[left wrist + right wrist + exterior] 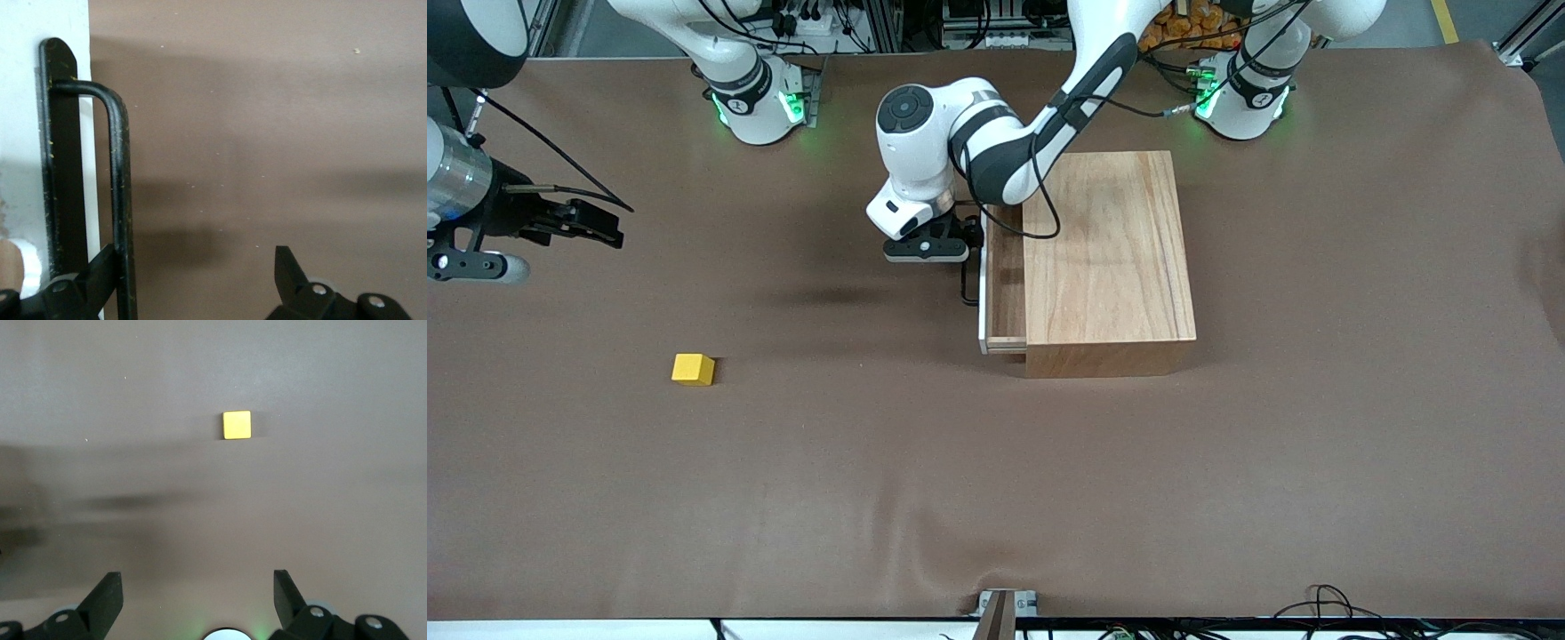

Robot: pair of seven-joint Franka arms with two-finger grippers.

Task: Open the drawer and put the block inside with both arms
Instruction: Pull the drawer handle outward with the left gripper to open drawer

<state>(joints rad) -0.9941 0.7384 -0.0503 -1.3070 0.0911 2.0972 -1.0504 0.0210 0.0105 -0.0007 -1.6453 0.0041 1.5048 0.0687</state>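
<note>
The drawer is pulled a short way out of the wooden box. Its white-edged front panel faces the right arm's end of the table. My left gripper hangs in front of the panel, open. One finger sits between the panel and the black wire handle, touching the wire. The yellow block lies on the mat toward the right arm's end and shows in the right wrist view. My right gripper is open, empty, and high over the mat, apart from the block.
The brown mat covers the whole table. The box stands near the left arm's base. The right arm's base is at the top of the front view. A small clamp sits on the table's front edge.
</note>
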